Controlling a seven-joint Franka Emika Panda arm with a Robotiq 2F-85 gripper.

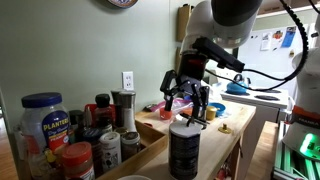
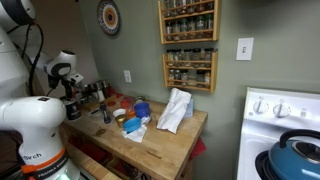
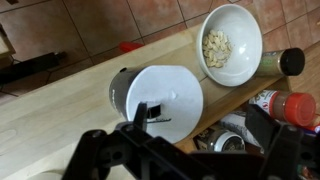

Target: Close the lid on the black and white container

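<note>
I see the black and white container standing upright near the edge of the wooden counter, a tall black cylinder with whitish label print. The lid, a pale round disc, lies across its top; I can't tell whether it's fully seated.

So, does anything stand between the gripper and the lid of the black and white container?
Nothing visible does. The gripper hangs just above the lid with only air between. The white bowl and the red-capped jar stand off to the side.
</note>
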